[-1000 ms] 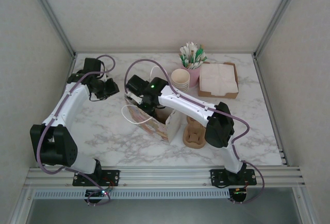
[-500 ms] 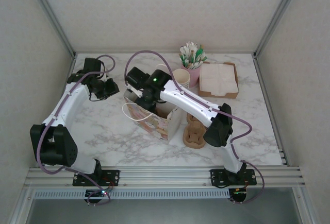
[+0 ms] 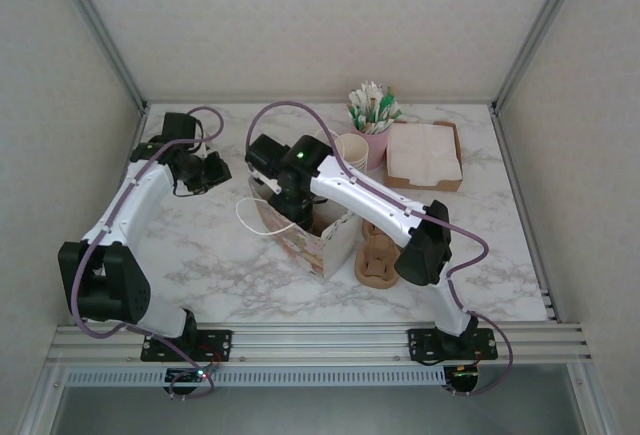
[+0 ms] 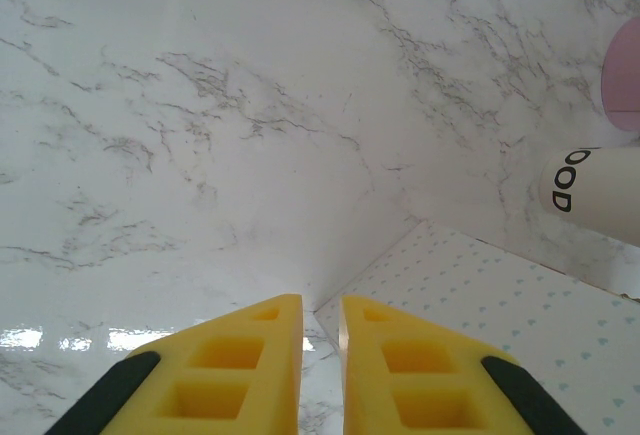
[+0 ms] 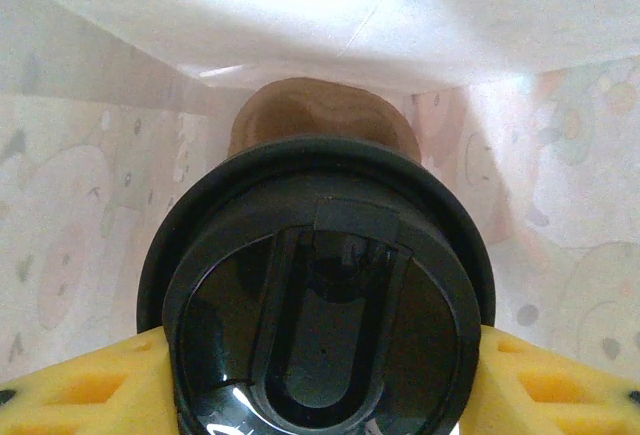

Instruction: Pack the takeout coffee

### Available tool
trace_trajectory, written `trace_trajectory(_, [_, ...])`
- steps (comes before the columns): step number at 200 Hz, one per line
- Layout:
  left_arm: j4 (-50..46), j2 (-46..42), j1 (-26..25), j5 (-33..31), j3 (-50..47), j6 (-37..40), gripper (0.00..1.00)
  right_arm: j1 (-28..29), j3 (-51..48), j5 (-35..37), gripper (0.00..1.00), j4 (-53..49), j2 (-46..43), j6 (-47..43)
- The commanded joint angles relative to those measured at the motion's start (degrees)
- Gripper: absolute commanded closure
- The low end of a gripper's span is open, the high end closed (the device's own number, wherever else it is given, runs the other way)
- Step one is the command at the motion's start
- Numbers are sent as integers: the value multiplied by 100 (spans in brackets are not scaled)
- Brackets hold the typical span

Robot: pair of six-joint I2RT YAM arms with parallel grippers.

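Inside the paper bag (image 3: 322, 245), the right gripper (image 5: 320, 395), clamped on the black-lidded coffee cup (image 5: 320, 305), has sunk lower, so release looks due; the left gripper (image 4: 320, 355) hangs nearly closed, empty, above the tabletop (image 4: 200, 105).

Pink cup of green-white sticks (image 3: 377, 148) just beside brown napkin tray (image 3: 424, 155); pulp carrier (image 3: 378, 258) on marble table (image 3: 210, 245)

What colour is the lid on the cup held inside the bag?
Glossy black; the round plastic lid shows best in the right wrist view.
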Motion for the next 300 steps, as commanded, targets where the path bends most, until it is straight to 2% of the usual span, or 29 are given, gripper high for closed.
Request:
trace_trajectory(1, [-62,-68,2,61,-54,57,82,-22,-277,-160,43,77,179,102])
trace_trajectory(79, [-62,-77,1,59,-44,55,82,-34,-1101,-271,43,446,283,334])
trace_trajectory(125, [-21,-140,-2,224,-44,99,79,-31,-886,-109,43,465,-45,400])
trace_trajectory(170, [303,-536,-7,563,-199,162,65,-33,-334,280,42,296,-405,506])
trace_trajectory(205, [476,-737,-22,821,-246,225,57,-28,-350,371,42,172,-615,668])
trace_trajectory(236, [709,-1052,-21,1153,-342,298,34,-27,-586,424,43,145,-711,817])
trace_trajectory(247, [765,-1162,-31,1253,-352,355,30,-31,-662,429,43,171,-753,853])
trace_trajectory(300, [877,-1417,-128,1913,-356,599,32,-29,-815,417,44,118,-801,936])
